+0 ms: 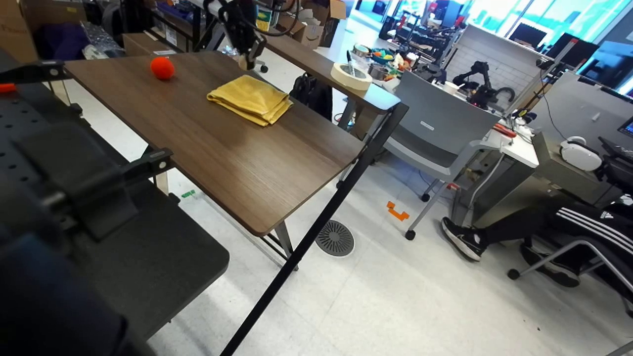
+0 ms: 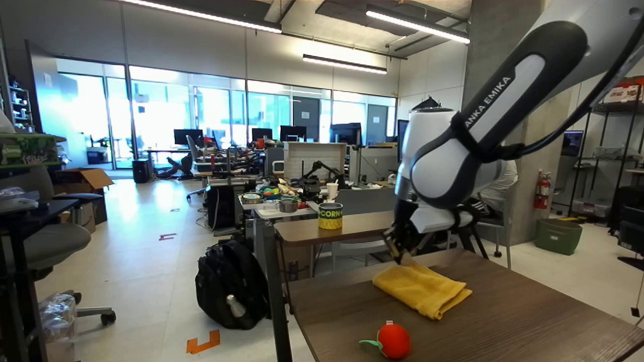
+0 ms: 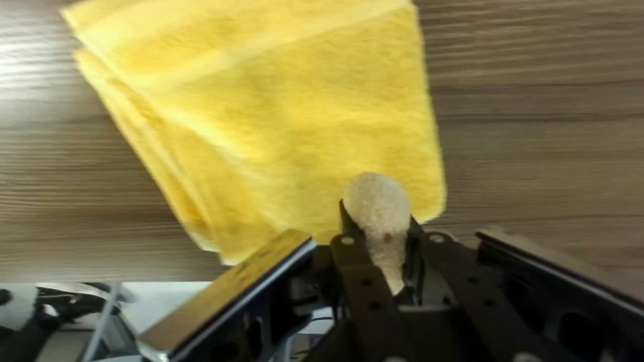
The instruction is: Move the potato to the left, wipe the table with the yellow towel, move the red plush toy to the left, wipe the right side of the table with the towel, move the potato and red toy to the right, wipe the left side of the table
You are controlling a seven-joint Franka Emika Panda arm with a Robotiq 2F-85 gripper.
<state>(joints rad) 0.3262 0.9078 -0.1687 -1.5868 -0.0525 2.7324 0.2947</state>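
Tool (image 3: 380, 223) and potato (image 3: 377, 201) are joined: two dark fingers (image 3: 352, 254) are clamped on the tan lump from either side, its rounded end jutting past their tips and a small reddish-brown spot showing between them. In the wrist view the potato overlaps one corner of the yellow towel (image 3: 302, 115); whether it touches the cloth I cannot tell. The towel lies on the brown wood-grain surface (image 1: 237, 163), folded into a squarish pad with several layers showing along one edge. In an exterior view the white-and-black arm (image 2: 453, 166) reaches in from the upper right, bent downward so that the tool hangs by the towel's far edge. In both exterior views the red plush toy (image 2: 395, 342) rests on the surface, apart from the towel; a green leaf (image 2: 371, 343) sticks out from it on one side and a pale tag (image 2: 389, 323) shows at its top. Beyond, a narrow brown surface (image 2: 362, 225) bears a yellow can (image 2: 330, 218) lettered CORN and a cream roll of tape (image 1: 351, 78) with a pen (image 1: 350, 62) in it; a grey chair (image 1: 435, 113) stands beside that. On the floor (image 2: 146, 281) is a black backpack (image 2: 231, 284).
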